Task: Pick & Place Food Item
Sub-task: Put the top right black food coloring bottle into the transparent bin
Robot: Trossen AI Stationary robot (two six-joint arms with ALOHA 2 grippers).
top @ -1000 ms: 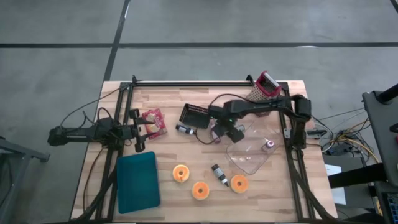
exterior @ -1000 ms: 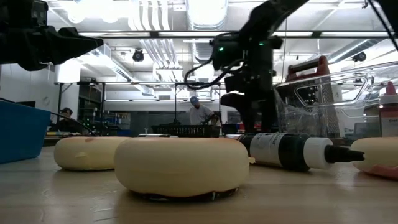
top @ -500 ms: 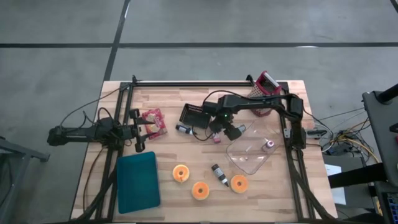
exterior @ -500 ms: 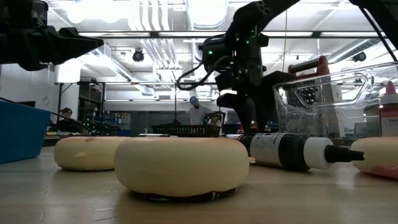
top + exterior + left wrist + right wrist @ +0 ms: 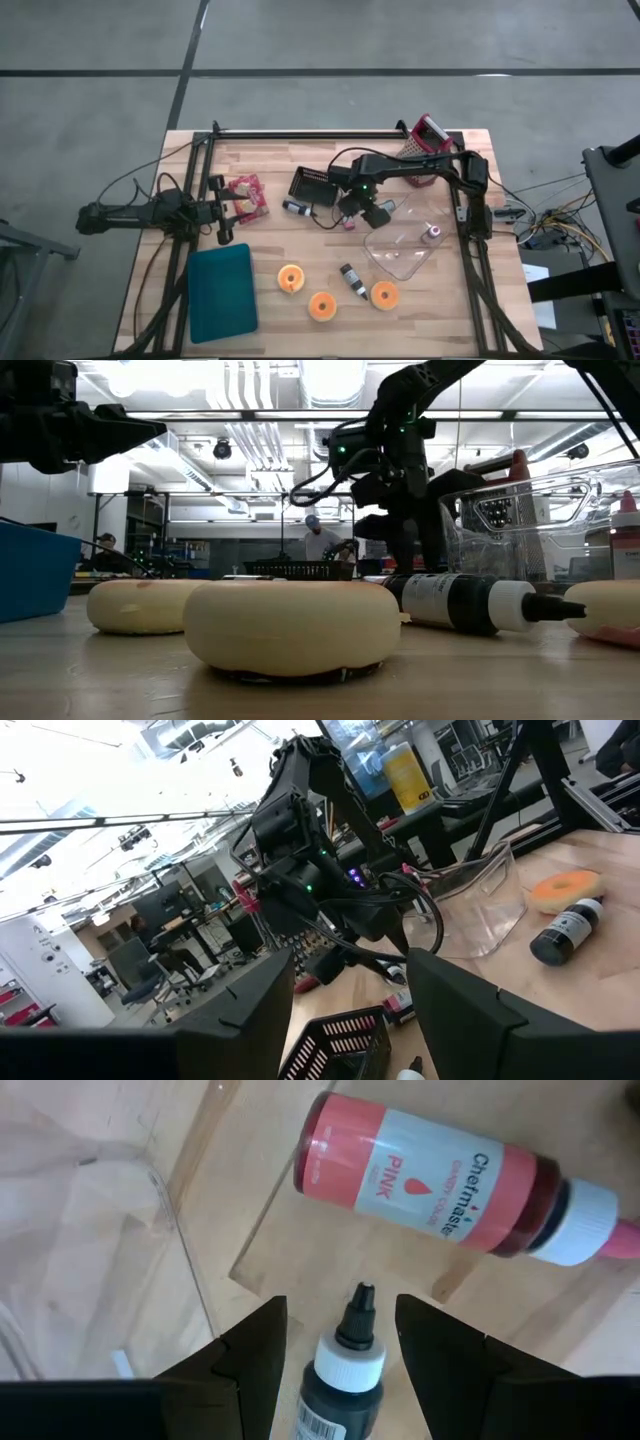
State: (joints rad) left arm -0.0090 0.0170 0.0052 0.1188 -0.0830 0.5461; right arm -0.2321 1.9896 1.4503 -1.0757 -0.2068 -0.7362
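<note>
My right gripper (image 5: 352, 214) points steeply down over the table's middle, part open over a black dropper bottle (image 5: 345, 1365). Just beyond its nozzle a pink bottle (image 5: 440, 1180) lies on its side on the wood. Three orange doughnuts (image 5: 290, 278) (image 5: 322, 305) (image 5: 384, 294) lie flat near the front edge. A red snack packet (image 5: 246, 194) lies at the left. Beside that packet my left gripper (image 5: 350, 985) waits, open with nothing between its fingers. My right gripper holds nothing; the black bottle is beneath and between its two open fingers (image 5: 250, 1360). The fingers come from above. The bottle lies on the table. The picture's lower edge cuts off part of its body.
A clear plastic container (image 5: 405, 245) stands right of the gripper, a small bottle inside. A black basket (image 5: 315, 185), a second black bottle (image 5: 295, 208) and a third (image 5: 352, 279) lie nearby. A blue tray (image 5: 222, 290) is front left, a red grater (image 5: 425, 135) far right.
My right gripper has tipped more steeply down toward the table and its fingers have swung a little toward the table's left, over the pink bottle. The black bottle has stayed where it lay on the table. The gap between the fingers looks unchanged.
</note>
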